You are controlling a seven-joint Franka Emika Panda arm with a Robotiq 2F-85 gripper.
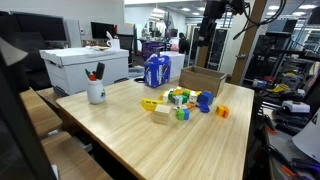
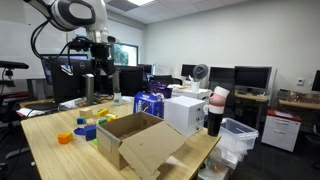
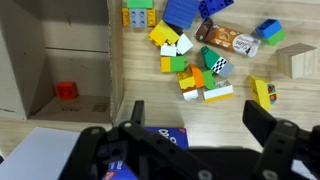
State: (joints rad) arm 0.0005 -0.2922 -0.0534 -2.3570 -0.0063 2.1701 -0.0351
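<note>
My gripper [image 3: 200,120] hangs high above the table, open, with nothing between its fingers [image 3: 262,122]. In both exterior views it hangs from the arm [image 1: 204,45] [image 2: 100,86] over the far part of the table. Below it, in the wrist view, lies a pile of coloured toy blocks [image 3: 195,62], also visible as a cluster [image 1: 180,100] [image 2: 86,128]. An open cardboard box [image 3: 50,40] [image 1: 202,80] [image 2: 140,140] stands beside the pile, with a red block [image 3: 66,90] lying on its cardboard. A blue carton [image 3: 160,133] [image 1: 156,70] [image 2: 149,103] sits right under the gripper.
A single orange block [image 1: 222,112] [image 2: 64,139] lies apart from the pile. A white mug with pens [image 1: 96,92] stands near a table edge. A white printer box [image 1: 85,68] and monitors lie beyond. A plain wooden block [image 3: 300,62] rests at the right in the wrist view.
</note>
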